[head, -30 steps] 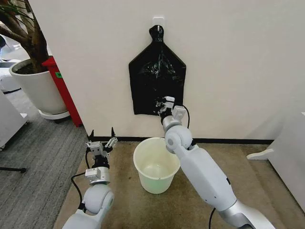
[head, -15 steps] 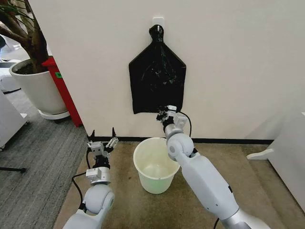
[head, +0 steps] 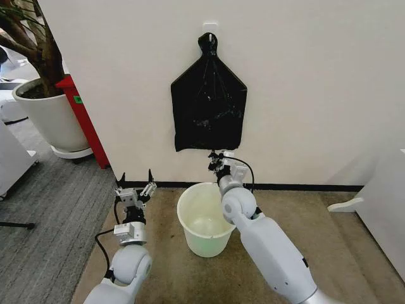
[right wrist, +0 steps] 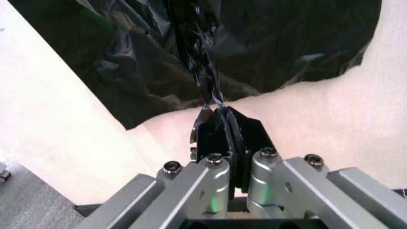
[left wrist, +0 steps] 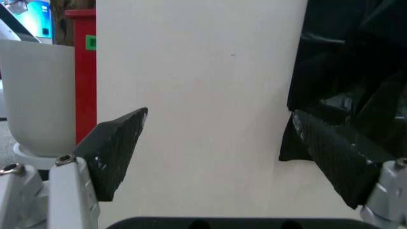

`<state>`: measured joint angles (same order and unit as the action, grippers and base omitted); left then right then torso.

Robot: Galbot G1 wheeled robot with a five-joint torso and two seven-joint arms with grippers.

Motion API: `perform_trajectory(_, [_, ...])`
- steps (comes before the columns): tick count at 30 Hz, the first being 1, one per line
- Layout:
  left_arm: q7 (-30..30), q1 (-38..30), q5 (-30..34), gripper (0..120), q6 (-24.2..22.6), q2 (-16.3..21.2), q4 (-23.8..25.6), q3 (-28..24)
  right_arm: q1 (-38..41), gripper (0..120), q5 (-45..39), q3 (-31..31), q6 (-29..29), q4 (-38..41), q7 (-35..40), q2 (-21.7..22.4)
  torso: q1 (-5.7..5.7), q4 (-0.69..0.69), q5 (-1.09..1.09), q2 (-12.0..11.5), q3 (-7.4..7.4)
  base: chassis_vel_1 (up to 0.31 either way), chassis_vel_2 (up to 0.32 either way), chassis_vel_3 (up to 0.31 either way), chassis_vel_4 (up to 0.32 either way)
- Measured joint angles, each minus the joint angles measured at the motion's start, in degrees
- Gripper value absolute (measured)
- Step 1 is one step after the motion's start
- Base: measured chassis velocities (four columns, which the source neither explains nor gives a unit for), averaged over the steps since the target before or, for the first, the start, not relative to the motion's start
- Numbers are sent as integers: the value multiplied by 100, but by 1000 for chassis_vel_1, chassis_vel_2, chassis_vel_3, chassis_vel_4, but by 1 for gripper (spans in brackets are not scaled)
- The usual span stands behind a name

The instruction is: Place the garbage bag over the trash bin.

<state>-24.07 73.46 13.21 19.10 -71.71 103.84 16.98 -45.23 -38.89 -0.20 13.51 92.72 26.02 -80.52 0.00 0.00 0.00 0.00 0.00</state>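
Observation:
A flat black bundle (head: 209, 104) with a knotted top hangs from a hook on the white wall. My right gripper (head: 218, 156) sits just under its lower edge, above the far rim of the trash bin. In the right wrist view its fingers (right wrist: 216, 114) are shut on a thin twisted strand of the garbage bag (right wrist: 202, 71), which runs taut up into the bundle (right wrist: 127, 57). The cream-white trash bin (head: 185, 204) stands upright on the floor below, with nothing in it. My left gripper (head: 136, 181) points toward the wall beside the bin's left, open, and its dark fingertips (left wrist: 117, 145) hold nothing.
A large white plant pot (head: 50, 117) and a red stand (head: 82, 120) are at the left, past the wall's corner. A white base (head: 348, 204) lies on the floor at the right. Grey carpet covers the left floor.
My right gripper has dropped from in front of the bundle's lower part to just below its edge, drawing a strand of black plastic with it. The left arm has not moved.

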Motion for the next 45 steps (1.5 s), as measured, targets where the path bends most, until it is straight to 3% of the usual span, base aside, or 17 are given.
perform_trajectory(35, [-7,19,-2,89,41,15,-36,6,-364,0,253,-4,-81,-248,-36,-62,0,1,0,0,0,0,0,0,0])
perform_trajectory(42, [-9,33,3,89,41,45,-18,3,-632,3,822,150,-8,556,141,107,0,0,0,0,0,0,0,0,0])
perform_trajectory(45, [-10,45,2,89,46,41,-38,-13,-857,14,1158,326,33,1139,144,245,0,0,0,0,0,0,0,0,0])
